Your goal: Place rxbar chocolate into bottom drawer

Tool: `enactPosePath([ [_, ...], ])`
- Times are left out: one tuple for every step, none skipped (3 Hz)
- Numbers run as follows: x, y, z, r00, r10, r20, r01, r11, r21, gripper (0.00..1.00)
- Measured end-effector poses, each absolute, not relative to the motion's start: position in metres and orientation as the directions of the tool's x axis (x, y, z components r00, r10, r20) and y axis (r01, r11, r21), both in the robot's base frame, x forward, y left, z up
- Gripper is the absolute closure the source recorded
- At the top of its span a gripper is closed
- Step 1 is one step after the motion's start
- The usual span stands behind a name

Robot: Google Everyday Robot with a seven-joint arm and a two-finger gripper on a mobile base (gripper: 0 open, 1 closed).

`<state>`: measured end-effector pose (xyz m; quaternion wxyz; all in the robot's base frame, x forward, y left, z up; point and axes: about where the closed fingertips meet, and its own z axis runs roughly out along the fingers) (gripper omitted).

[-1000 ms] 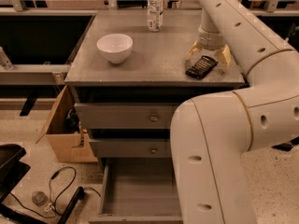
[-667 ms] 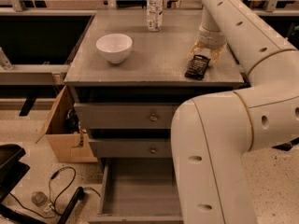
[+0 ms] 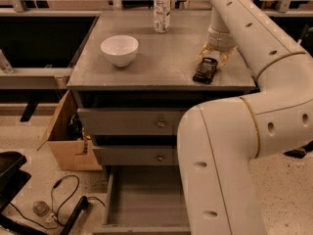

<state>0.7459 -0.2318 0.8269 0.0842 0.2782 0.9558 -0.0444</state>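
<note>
The rxbar chocolate [image 3: 205,70], a flat black bar, lies on the grey cabinet top [image 3: 156,62] near its right front corner. My gripper [image 3: 214,57] points down at the bar's far end, with its yellowish fingers [image 3: 202,53] spread on either side of that end, open. The bottom drawer [image 3: 146,195] is pulled out below, its flat grey floor bare. The two drawers above it, with round knobs [image 3: 160,124], are shut.
A white bowl [image 3: 119,49] stands on the top at the left and a water bottle [image 3: 162,1] at the back. My thick white arm [image 3: 230,155] covers the cabinet's right side. A cardboard box [image 3: 66,131] and cables [image 3: 58,199] lie on the floor at the left.
The gripper has shifted slightly over the bar's far end. The bar lies on the cabinet top in nearly the same spot.
</note>
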Motion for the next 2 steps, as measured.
enactPosePath([
  [0.7459,-0.2318,0.8353,-0.831,0.524,-0.186,0.539,0.841,-0.038,1.00],
  [0.7457,-0.2305,0.8402,-0.831,0.523,-0.190,0.538,0.842,-0.034,1.00],
])
